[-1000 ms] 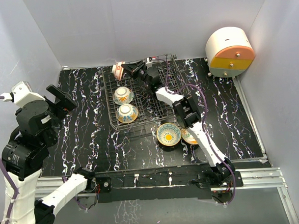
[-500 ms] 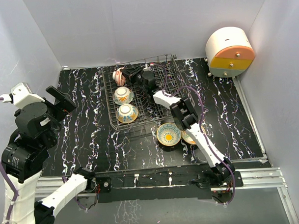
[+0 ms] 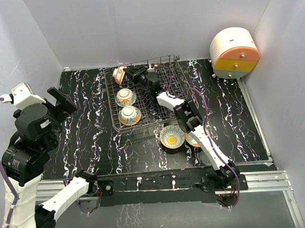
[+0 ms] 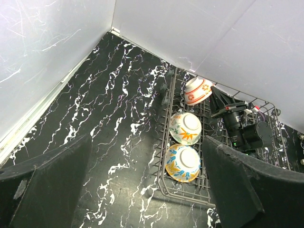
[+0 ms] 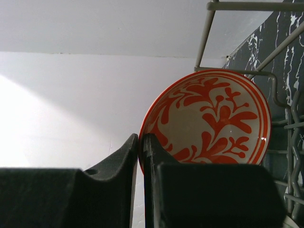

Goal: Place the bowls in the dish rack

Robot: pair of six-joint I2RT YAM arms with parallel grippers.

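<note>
My right gripper [image 5: 141,142] is shut on the rim of a red-patterned bowl [image 5: 209,118], which it holds tilted on edge at the far left corner of the dish rack [image 3: 138,126]. The top view shows that bowl [image 3: 120,73] just left of the right gripper [image 3: 129,74]. Two bowls sit upside down in the rack's left column, an orange-green one [image 4: 185,128] and a blue-yellow one [image 4: 182,163]. Two more bowls [image 3: 172,137] [image 3: 193,139] lie on the table in front of the rack. My left gripper [image 4: 147,190] hangs open and high at the left, holding nothing.
A round white, orange and yellow drawer unit [image 3: 234,53] stands at the back right corner. White walls close in the black marbled table [image 3: 88,131] on three sides. The right arm stretches across the rack's right half.
The right gripper has shifted slightly with the red bowl at the rack's far left corner, and the bowl has tilted more onto its edge. The left arm has stayed put.
</note>
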